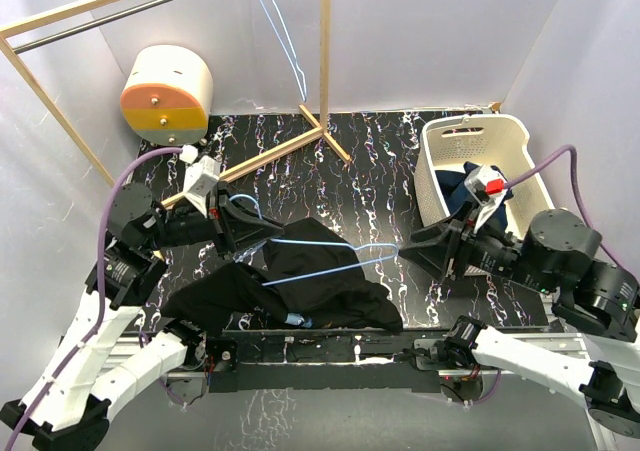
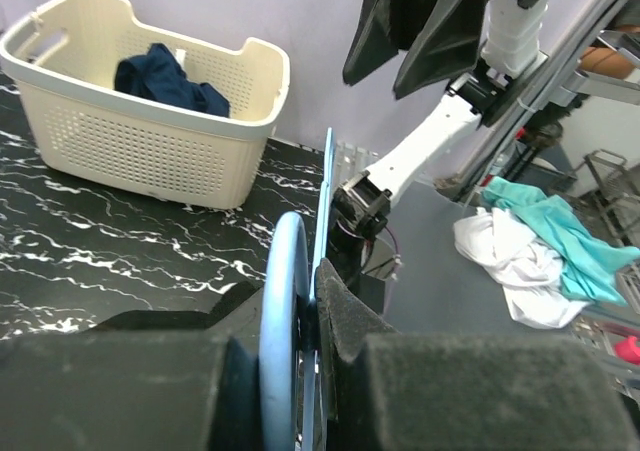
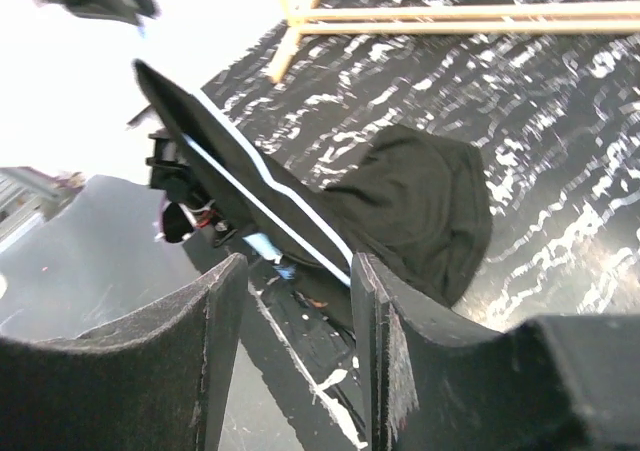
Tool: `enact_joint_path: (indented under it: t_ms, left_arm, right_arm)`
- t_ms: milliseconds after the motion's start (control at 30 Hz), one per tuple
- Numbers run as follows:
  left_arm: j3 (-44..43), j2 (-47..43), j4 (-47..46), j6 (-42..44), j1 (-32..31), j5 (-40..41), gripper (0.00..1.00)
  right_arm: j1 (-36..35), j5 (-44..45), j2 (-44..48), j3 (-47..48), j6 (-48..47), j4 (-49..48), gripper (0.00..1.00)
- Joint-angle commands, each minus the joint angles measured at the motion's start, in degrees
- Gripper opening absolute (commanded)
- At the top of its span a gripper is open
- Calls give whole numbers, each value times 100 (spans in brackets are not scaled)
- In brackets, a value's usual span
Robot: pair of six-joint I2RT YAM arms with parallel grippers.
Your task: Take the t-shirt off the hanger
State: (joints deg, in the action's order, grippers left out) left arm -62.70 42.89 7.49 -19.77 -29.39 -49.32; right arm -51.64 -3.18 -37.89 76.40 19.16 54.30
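A black t-shirt (image 1: 300, 281) lies crumpled on the marbled table, partly draped over a light blue wire hanger (image 1: 320, 243). My left gripper (image 1: 238, 226) is shut on the hanger's left end; in the left wrist view the blue wire (image 2: 285, 311) is pinched between the pads of the left gripper (image 2: 310, 306). My right gripper (image 1: 412, 251) stands open just off the hanger's right end. In the right wrist view the right gripper (image 3: 295, 271) has nothing between its fingers, and the t-shirt (image 3: 420, 201) and hanger wire (image 3: 270, 186) lie just beyond them.
A white basket (image 1: 500, 136) with a dark blue garment (image 1: 462, 186) stands at the right, behind my right arm. A wooden clothes rack (image 1: 325, 71) stands at the back, with another blue hanger (image 1: 285, 36) on its rail. An orange-and-cream cylinder (image 1: 168, 93) sits back left.
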Motion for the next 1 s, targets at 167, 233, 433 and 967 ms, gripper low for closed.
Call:
enact_joint_path:
  t_ms: [167, 233, 433, 967]
  left_arm:
    - [134, 213, -883, -584, -5, -953, 0]
    - [127, 232, -943, -614, -3, -958, 0]
    - [147, 304, -1082, -686, 1, -954, 0]
    - [225, 117, 805, 376, -3, 2321, 69]
  right_arm:
    - [3, -2149, -875, 218, -1043, -933, 51]
    - [5, -2390, -1101, 146, -1138, -1013, 51]
    - [5, -2996, -1448, -182, -1195, -1279, 52]
    - [8, -853, -1097, 32, -778, -410, 8]
